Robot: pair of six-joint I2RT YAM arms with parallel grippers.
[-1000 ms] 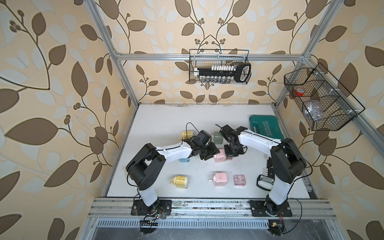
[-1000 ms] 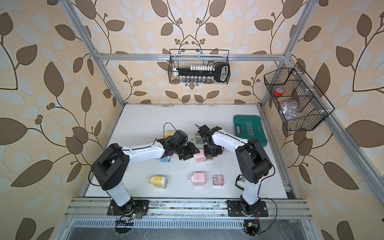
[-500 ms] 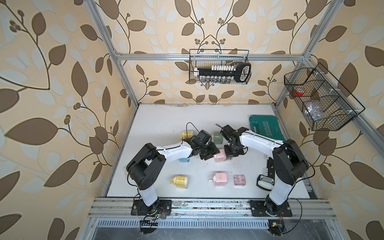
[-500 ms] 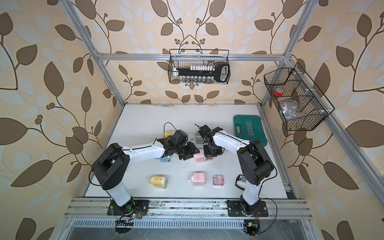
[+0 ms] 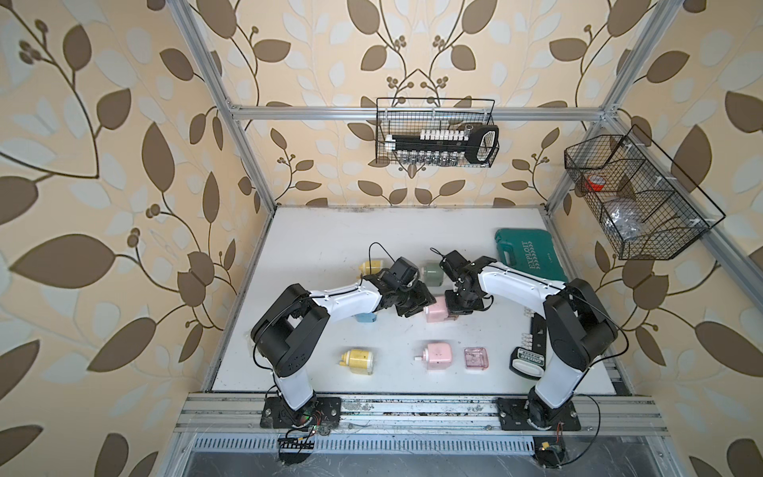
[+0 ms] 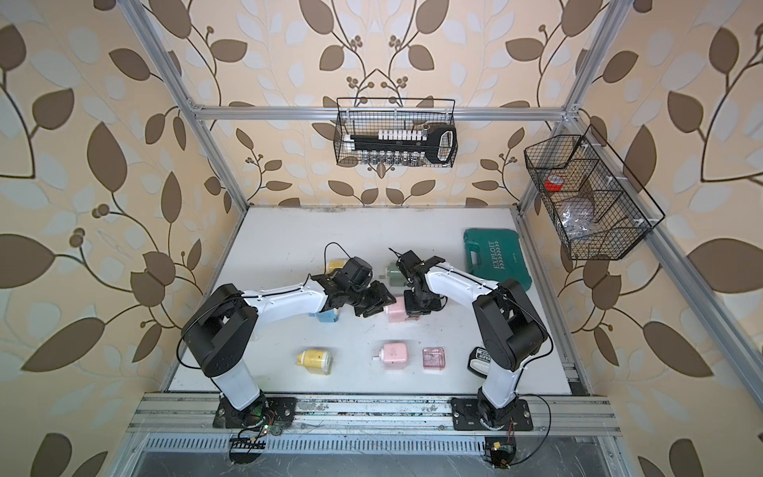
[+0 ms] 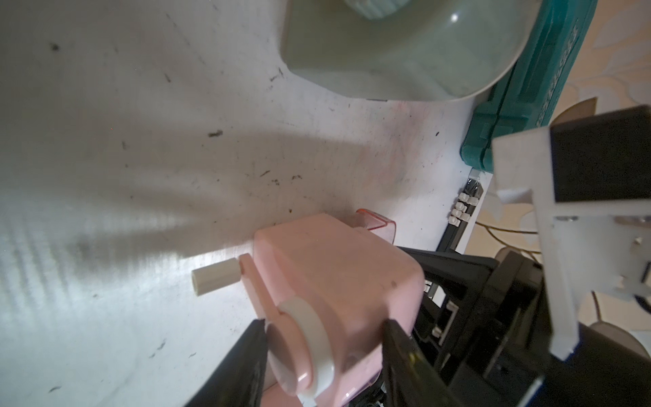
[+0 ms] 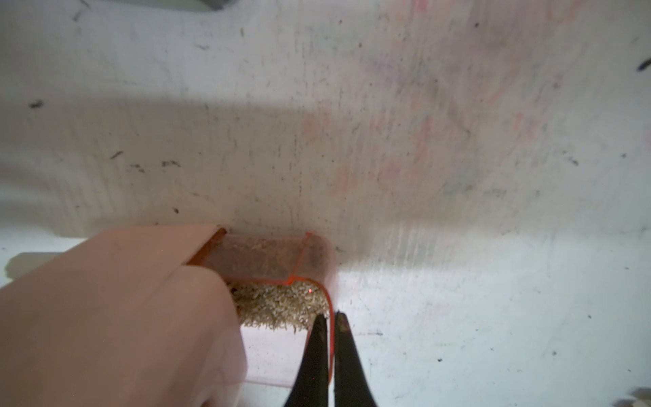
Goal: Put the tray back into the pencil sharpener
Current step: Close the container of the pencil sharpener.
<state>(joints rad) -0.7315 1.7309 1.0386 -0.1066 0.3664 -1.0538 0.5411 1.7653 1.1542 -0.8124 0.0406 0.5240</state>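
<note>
**Tray (image 8: pixel 267 257) partway into the pencil sharpener (image 5: pixel 437 310)**

Your pink pencil sharpener lies on its side about the middle of the bench (image 5: pixel 322 239), well away from every edge. Your left gripper (image 7: pixel 322 334) is clamped on its crank end, with one finger pressed against each side of the body. The tray is clear with a red tint. Part of it sits inside the sharpener's open end, and the rest sticks out on the side away from the left gripper. Your right gripper (image 8: pixel 329 317) is pinched tight on the tray's thin outer wall, one finger inside it and one outside. Shavings (image 8: pixel 278 306) cover only some of the exposed part of the tray. A green sharpener (image 5: pixel 432 273) stands just beyond, toward the back edge. A teal case (image 5: pixel 528 254) lies near the back right corner.
</note>
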